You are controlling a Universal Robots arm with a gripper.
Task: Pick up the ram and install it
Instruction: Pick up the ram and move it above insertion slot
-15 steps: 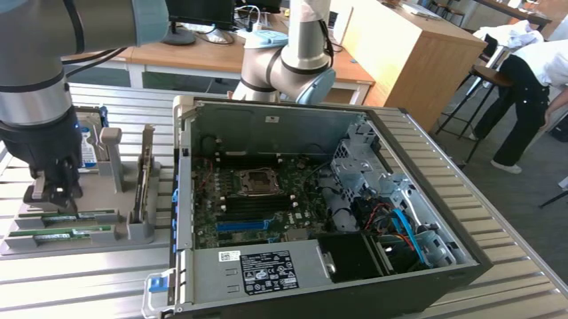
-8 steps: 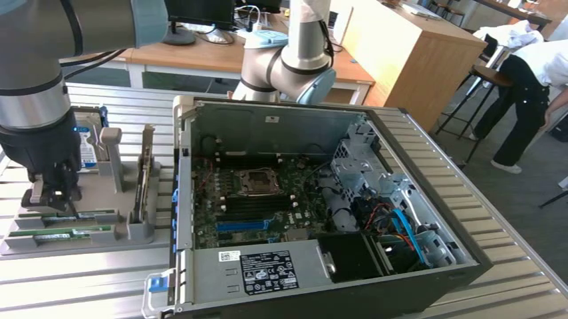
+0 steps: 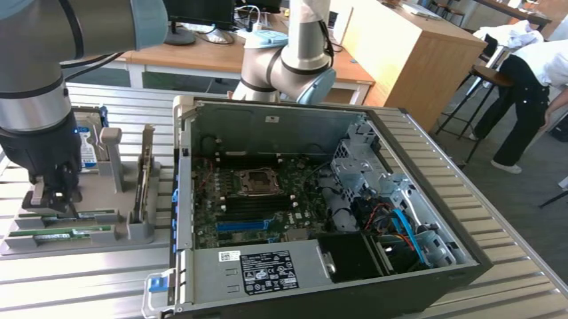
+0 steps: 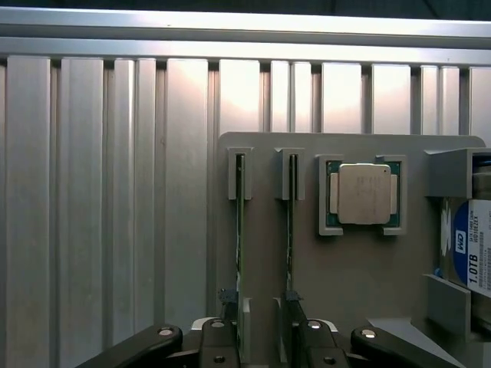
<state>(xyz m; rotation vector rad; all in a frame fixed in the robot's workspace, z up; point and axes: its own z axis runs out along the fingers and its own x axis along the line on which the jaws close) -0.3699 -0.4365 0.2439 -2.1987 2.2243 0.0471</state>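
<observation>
Two ram sticks stand on edge in parallel slots of a grey holder (image 4: 265,230): one ram stick (image 4: 239,230) and a second ram stick (image 4: 290,230) beside it. My gripper (image 4: 265,337) hangs open just above their near ends, one finger (image 4: 229,337) by the first stick and the other beside the second. Nothing is between the fingers. In the exterior view the gripper (image 3: 49,196) hovers over the holder (image 3: 133,232) at that view's left, with a green ram stick (image 3: 62,234) lying along the holder's front edge.
The open computer case (image 3: 426,139) fills the middle of the exterior view, its motherboard (image 3: 257,199) showing a blue slot strip (image 3: 239,224). A processor chip (image 4: 364,193) and a hard drive (image 4: 469,245) also sit on the holder. A person (image 3: 533,80) bends over at the exterior view's far right.
</observation>
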